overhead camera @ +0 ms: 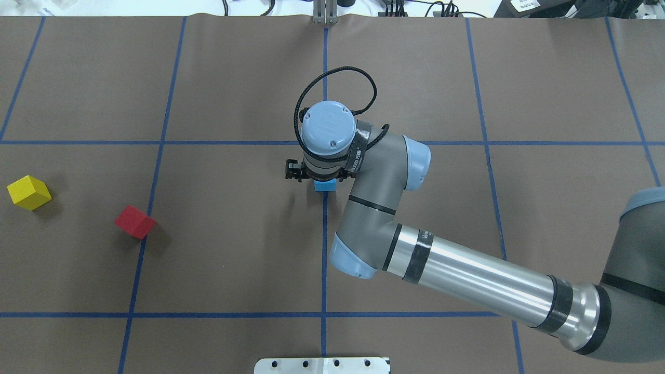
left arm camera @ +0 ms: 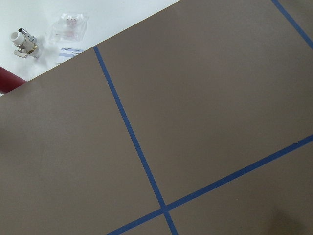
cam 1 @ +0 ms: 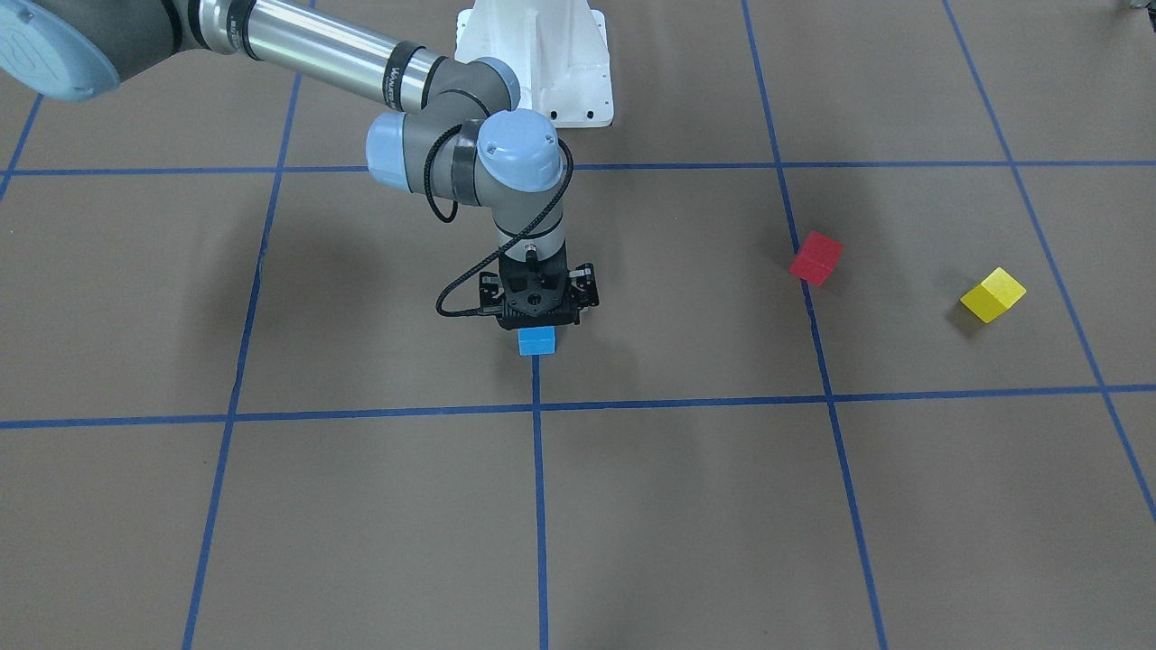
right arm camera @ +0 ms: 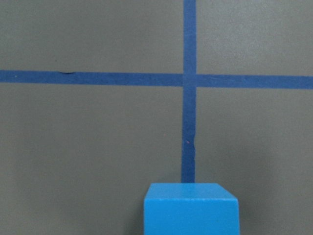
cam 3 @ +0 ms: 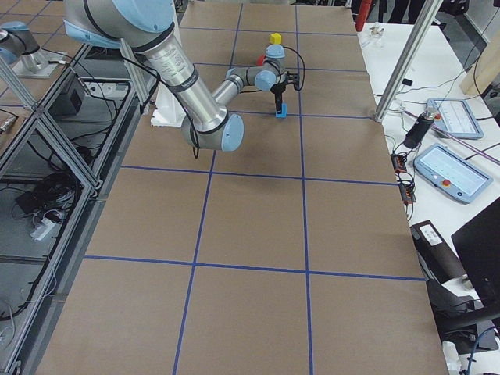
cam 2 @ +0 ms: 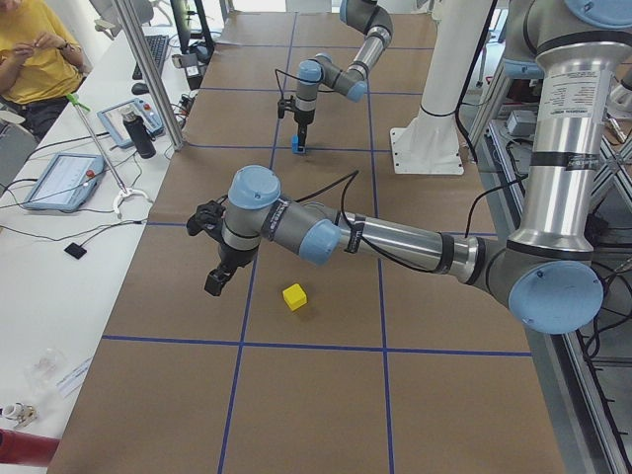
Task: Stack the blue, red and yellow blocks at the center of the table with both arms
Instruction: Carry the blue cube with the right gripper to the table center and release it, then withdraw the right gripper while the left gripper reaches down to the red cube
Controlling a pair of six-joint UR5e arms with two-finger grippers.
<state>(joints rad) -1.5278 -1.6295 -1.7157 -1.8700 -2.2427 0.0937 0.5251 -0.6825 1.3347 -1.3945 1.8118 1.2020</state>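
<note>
The blue block [cam 1: 536, 340] sits on the table's centre tape line, a little to the robot's side of a tape cross. It also shows in the overhead view [overhead camera: 325, 186] and fills the bottom of the right wrist view [right arm camera: 190, 208]. My right gripper [cam 1: 538, 318] points straight down over it, open at table level. The red block [overhead camera: 134, 222] and the yellow block [overhead camera: 29, 192] lie apart on the left half of the table. My left gripper [cam 2: 213, 280] hangs high near the yellow block [cam 2: 293, 296]. I cannot tell whether it is open or shut.
The white robot base plate [cam 1: 542, 63] stands at the table's robot-side edge. An operators' bench with tablets [cam 2: 59, 178] and an aluminium post [cam 2: 148, 69] runs along the far side. A person in yellow [cam 2: 35, 49] sits there. The left wrist view shows brown paper, tape lines [left arm camera: 132, 137] and a bit of the white bench with small items on it.
</note>
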